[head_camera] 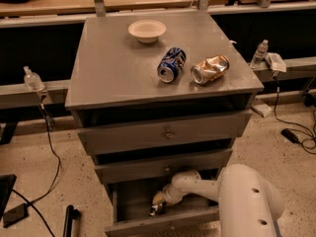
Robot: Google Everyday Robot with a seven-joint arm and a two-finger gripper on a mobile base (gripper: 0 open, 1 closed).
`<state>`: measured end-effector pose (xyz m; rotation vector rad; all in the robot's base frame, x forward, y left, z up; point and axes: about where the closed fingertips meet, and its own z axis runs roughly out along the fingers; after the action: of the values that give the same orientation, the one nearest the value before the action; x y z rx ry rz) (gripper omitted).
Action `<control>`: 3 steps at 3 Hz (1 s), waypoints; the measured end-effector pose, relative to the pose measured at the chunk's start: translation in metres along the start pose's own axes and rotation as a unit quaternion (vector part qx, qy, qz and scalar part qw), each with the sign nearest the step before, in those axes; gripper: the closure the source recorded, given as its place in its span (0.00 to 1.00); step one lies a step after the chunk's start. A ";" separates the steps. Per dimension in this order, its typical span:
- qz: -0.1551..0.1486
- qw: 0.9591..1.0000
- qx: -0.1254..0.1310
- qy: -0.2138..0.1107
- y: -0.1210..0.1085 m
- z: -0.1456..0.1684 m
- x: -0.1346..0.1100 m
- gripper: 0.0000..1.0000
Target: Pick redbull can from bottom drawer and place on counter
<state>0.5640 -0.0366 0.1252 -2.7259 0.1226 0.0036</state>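
The bottom drawer [163, 226] of the grey cabinet stands pulled open. Inside it lies the redbull can [155, 210], small and silvery, close to the drawer's front wall. My white arm reaches in from the right, and the gripper [158, 199] hangs inside the drawer directly above the can, very close to it. I cannot see whether it touches the can. The counter [113, 68] is the flat grey top of the cabinet.
On the counter sit a white bowl [146, 30] at the back, a wider blue can [171, 64] on its side, and a crushed gold can [210, 69] beside it. Two knobbed drawers [168, 132] above are closed. Cables and a plastic bottle [31, 78] flank the cabinet.
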 end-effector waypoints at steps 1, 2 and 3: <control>0.018 0.999 0.036 -0.004 0.006 -0.010 0.001 1.00; 0.072 0.990 0.121 -0.013 0.024 -0.031 0.003 1.00; 0.094 0.975 0.201 -0.016 0.041 -0.055 0.008 1.00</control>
<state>0.5681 -0.0965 0.1592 -2.3001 0.3339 0.0704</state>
